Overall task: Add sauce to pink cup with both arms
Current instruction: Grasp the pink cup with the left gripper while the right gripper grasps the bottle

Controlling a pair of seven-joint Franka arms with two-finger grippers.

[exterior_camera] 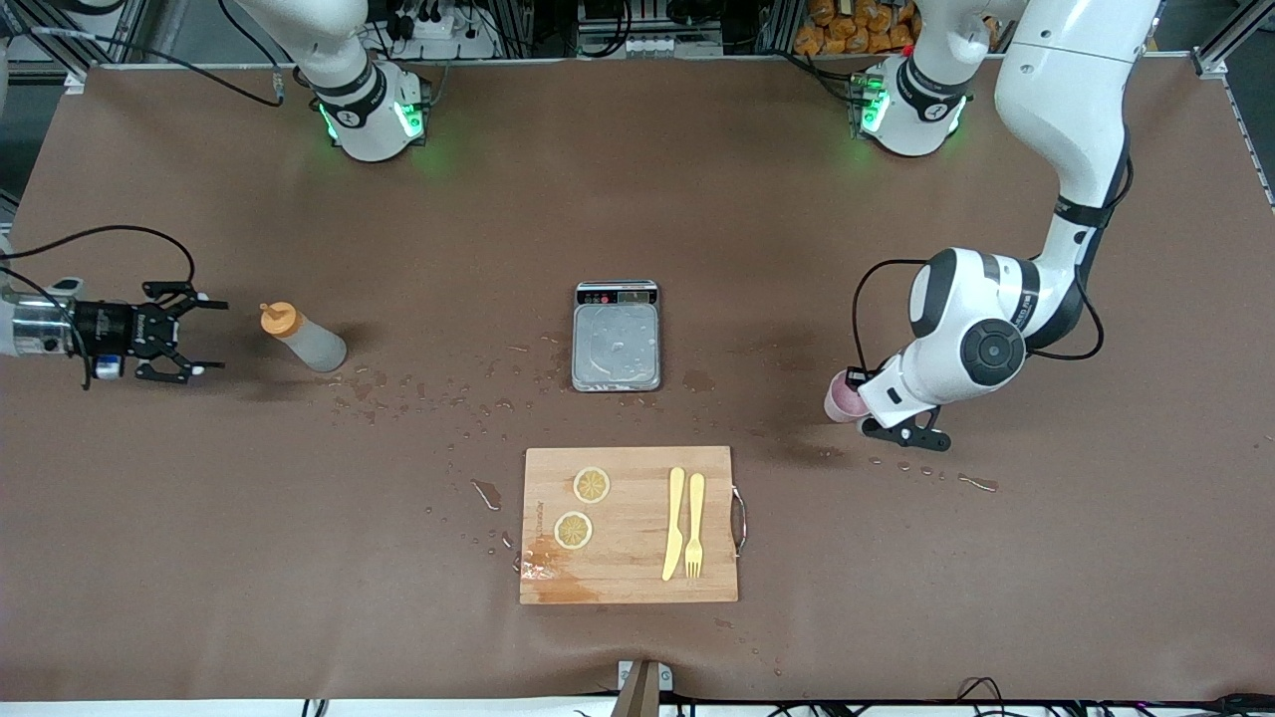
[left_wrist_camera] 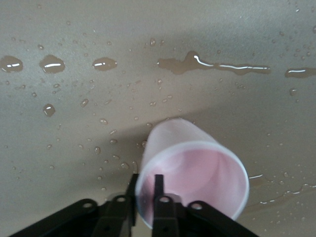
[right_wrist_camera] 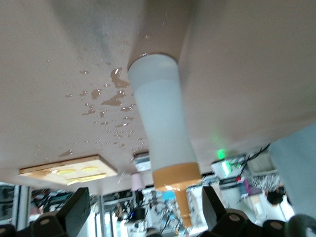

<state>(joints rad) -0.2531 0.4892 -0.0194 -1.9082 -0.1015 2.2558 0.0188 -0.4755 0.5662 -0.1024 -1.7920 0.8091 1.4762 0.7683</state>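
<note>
The pink cup (exterior_camera: 842, 398) stands on the wet table toward the left arm's end. My left gripper (exterior_camera: 855, 383) is closing on its rim. In the left wrist view, one finger is inside the pink cup (left_wrist_camera: 192, 173) and one is outside, so the left gripper (left_wrist_camera: 145, 185) straddles the wall. The sauce (exterior_camera: 304, 337), a whitish squeeze bottle with an orange cap, stands toward the right arm's end. My right gripper (exterior_camera: 219, 336) is well above the table and tilted down beside it, open, a short gap away. In the right wrist view the sauce (right_wrist_camera: 163, 123) lines up between the right gripper's (right_wrist_camera: 145, 212) spread fingers.
A grey scale (exterior_camera: 617, 339) sits mid-table. Nearer the front camera lies a wooden cutting board (exterior_camera: 637, 568) with two lemon slices (exterior_camera: 592, 485), a yellow knife (exterior_camera: 674, 523) and a fork (exterior_camera: 694, 523). Water drops and puddles (exterior_camera: 398, 393) spot the brown tabletop.
</note>
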